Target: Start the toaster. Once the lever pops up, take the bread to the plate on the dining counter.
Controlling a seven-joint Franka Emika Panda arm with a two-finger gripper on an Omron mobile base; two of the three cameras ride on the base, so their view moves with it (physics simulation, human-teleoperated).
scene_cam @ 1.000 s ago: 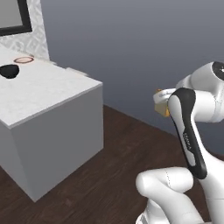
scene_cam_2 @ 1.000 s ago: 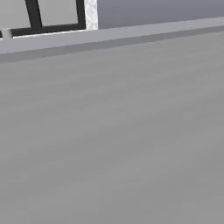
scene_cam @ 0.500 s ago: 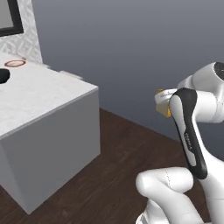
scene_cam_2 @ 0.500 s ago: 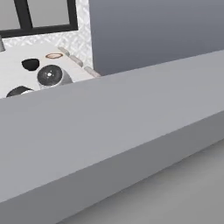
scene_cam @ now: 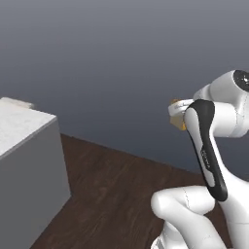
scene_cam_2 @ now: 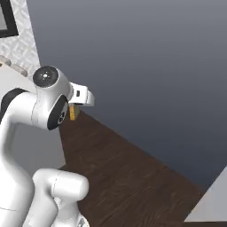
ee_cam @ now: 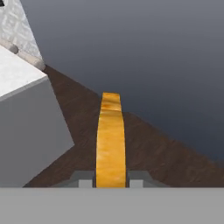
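My gripper (ee_cam: 110, 179) is shut on the bread (ee_cam: 110, 140), which I see edge-on as a golden-brown crust strip rising between the two fingertips. In the left base view the gripper (scene_cam: 178, 113) is held up in the air beside the arm's upper joint, with a bit of orange bread (scene_cam: 182, 125) showing under it. The right base view has the bread (scene_cam_2: 73, 112) peeking out below the white hand (scene_cam_2: 82, 95). The dining counter (scene_cam: 19, 129) stands off to the left, its white top (ee_cam: 15, 74) well apart from the gripper. The toaster, the lever and the plate are out of view.
Dark wooden floor (scene_cam: 116, 185) lies between me and a plain grey-blue wall (scene_cam_2: 146, 57). Beige stools (ee_cam: 28, 60) line the counter's far edge. The counter's grey side (ee_cam: 30, 135) drops to the floor. A pale grey corner (scene_cam_2: 213, 199) juts in at lower right.
The whole picture has swung as the base turns: the counter has slid to the left edge, and its plate and bowl have left the frame. The gripper stays shut on the bread.
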